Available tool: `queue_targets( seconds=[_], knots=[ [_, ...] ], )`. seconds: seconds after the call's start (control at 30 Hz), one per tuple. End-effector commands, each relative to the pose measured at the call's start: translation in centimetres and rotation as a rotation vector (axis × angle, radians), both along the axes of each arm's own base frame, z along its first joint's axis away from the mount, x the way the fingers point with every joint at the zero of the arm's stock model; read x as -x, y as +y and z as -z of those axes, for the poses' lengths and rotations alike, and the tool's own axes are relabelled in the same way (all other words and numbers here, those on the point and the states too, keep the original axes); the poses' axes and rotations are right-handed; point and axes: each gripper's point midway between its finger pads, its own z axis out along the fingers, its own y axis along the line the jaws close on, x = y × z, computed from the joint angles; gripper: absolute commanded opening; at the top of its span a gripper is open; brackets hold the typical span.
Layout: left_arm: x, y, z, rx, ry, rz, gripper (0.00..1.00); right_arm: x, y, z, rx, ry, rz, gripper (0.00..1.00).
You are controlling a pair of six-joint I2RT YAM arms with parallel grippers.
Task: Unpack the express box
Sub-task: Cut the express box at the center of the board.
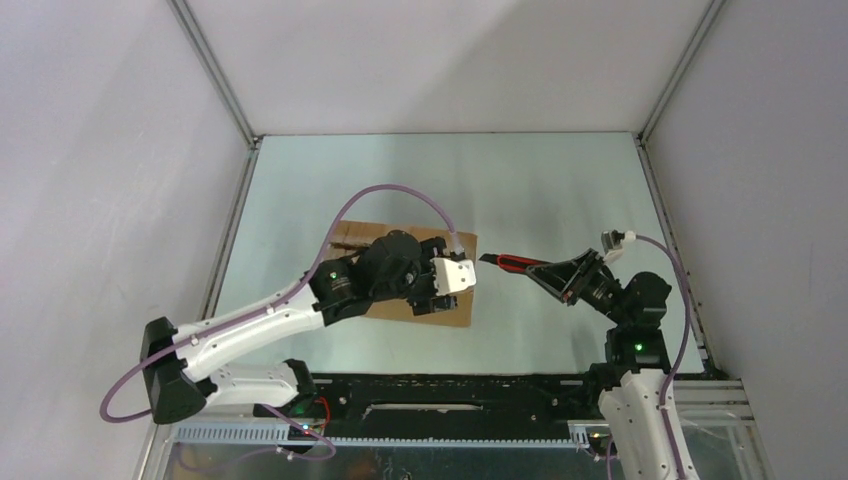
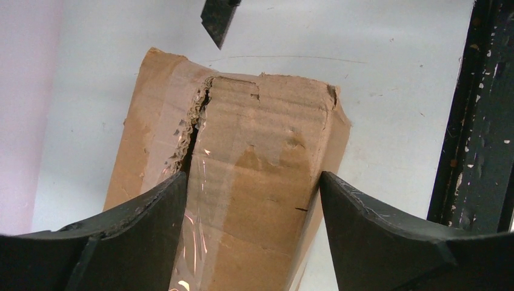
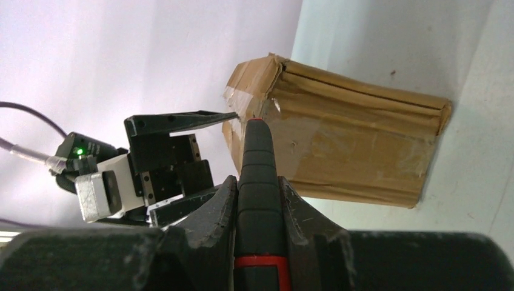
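1. Right gripper (image 3: 257,188) is clamped on the utility knife (image 3: 257,154), whose tip is pointed at the express box (image 3: 351,151), just short of its taped end.
2. Left gripper (image 2: 251,182) is held spread wide over the box; contact cannot be told.
3. Box is tilted up on the table (image 1: 560,180); its top seam is torn ragged.

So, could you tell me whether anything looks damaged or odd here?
Yes: the express box has a ragged, frayed tear along its taped seam, and patches of its paper skin are peeled off.
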Motion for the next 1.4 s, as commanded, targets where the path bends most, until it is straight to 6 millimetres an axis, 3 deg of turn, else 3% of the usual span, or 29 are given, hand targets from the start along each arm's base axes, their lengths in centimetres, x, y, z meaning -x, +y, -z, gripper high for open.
queue_targets(
  seconds=[0.0,0.23,0.7,1.1,1.37],
  knots=[
    [-0.2,-0.1,-1.5,0.078,-0.045,-0.001,0.78,1.1,0.5,-1.9,-0.057,-0.076,-0.037,0.0],
    [-0.6,0.1,-2.3,0.095,-0.073,-0.021,0.76,0.6,0.3,-0.4,-0.067,-0.028,0.0,0.0],
    [-0.4,0.0,-3.5,0.125,-0.094,-0.015,0.73,-0.1,0.6,-1.2,-0.156,-0.059,-0.013,0.0],
    [-0.1,0.1,-3.8,0.131,-0.103,-0.008,0.71,0.6,2.2,-1.4,-0.16,-0.055,-0.073,0.0],
    [0.2,0.4,-4.3,0.154,-0.114,0.001,0.71,0.8,1.6,-1.7,-0.173,-0.059,-0.056,0.0]
  ],
)
